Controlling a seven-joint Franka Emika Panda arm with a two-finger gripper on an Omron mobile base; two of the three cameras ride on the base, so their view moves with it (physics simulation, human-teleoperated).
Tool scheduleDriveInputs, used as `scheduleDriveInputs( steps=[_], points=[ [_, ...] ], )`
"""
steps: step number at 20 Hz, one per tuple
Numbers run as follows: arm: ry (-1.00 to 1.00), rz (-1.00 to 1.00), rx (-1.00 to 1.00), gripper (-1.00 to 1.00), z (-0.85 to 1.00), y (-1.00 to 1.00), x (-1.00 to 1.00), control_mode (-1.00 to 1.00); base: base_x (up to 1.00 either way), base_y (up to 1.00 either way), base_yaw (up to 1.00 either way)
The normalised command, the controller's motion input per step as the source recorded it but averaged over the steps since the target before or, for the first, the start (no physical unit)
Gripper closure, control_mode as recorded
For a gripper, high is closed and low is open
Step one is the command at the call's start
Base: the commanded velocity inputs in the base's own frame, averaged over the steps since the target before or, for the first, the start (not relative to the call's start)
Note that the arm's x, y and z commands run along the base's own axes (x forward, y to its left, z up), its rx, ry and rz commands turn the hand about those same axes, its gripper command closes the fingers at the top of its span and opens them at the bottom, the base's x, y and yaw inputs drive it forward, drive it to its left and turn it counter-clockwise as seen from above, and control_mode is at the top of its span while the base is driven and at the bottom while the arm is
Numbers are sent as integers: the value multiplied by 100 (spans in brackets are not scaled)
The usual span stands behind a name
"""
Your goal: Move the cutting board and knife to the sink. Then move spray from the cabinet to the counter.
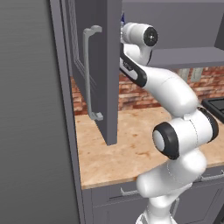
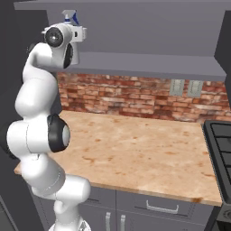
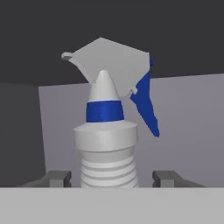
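Down at the front, behind the arm's white base, grey drawer fronts (image 2: 153, 205) with short handles run under the thick pale edge of the counter (image 2: 135, 153), whose beige wood-grain top lies bare from that edge back to a red brick wall (image 2: 135, 97). At the right end of the counter sits the black stove (image 2: 221, 144), and two pale outlet plates (image 2: 186, 88) are set in the brick above it. From the left, the cabinet (image 1: 103, 65) door stands swung out over the counter, its long pale bar handle (image 1: 89, 72) upright on the outer face. Beyond the door the arm bends up and reaches into the cabinet, level with the grey shelf (image 2: 149, 63). Up there the gripper (image 3: 111, 178) has its two dark fingers (image 3: 54, 178) spread apart on either side of the spray (image 3: 107, 144) bottle's ribbed neck, with a gap visible on each side, so they flank it without clenching it. The spray stands upright inside the cabinet, close in front of the hand, its white trigger head and blue trigger above the fingers; from the right-hand side its top shows just over the wrist (image 2: 67, 36). Behind the bottle is the plain grey back wall of the cabinet.
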Motion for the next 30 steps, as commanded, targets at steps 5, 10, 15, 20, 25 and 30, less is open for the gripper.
scheduleDriveInputs(
  steps=[5,10,15,20,25,30],
  points=[
    [0,0,1,100,0,-3,-42,-100,0,0,0],
    [0,0,0,100,0,-2,-43,-100,0,0,0],
    [0,0,0,100,0,-4,-46,-100,0,0,0],
    [0,0,0,100,2,-3,-51,-100,0,0,0],
    [0,0,0,100,4,-10,-49,-100,0,0,0],
    [0,0,0,100,2,-19,-49,-100,0,0,0]
  ],
)
